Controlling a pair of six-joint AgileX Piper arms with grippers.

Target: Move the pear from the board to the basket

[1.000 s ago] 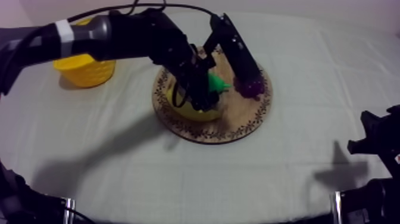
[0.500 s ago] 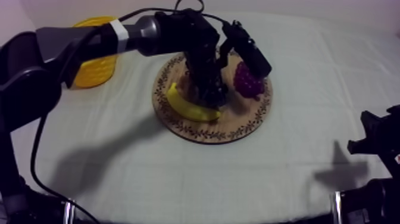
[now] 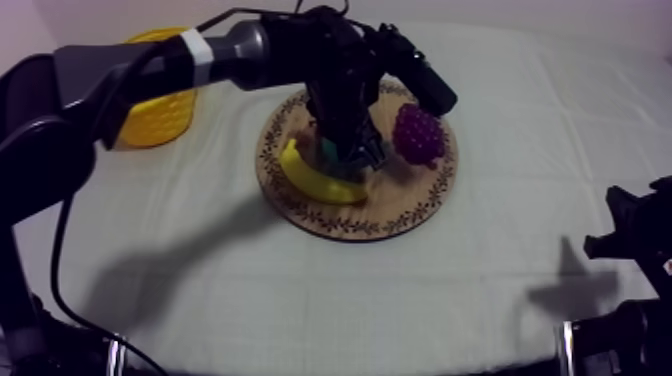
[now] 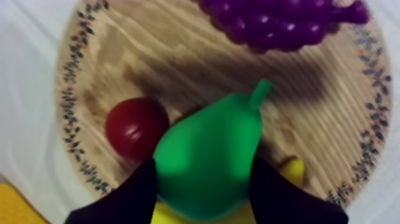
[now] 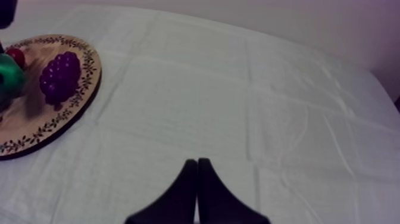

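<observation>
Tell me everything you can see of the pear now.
The pear is green, glossy like plastic, with a short stem pointing towards the grapes. The left gripper is shut on its wide end, a black finger each side. It is over the board, beside the small red fruit and banana; lifted or not, I cannot tell.

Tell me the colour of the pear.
Bright green, stalk included. The pear shows best in the left wrist view.

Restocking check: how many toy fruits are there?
4: pear in the left end effector, banana on the board's left, grapes on its right, small red fruit beside the pear.
</observation>
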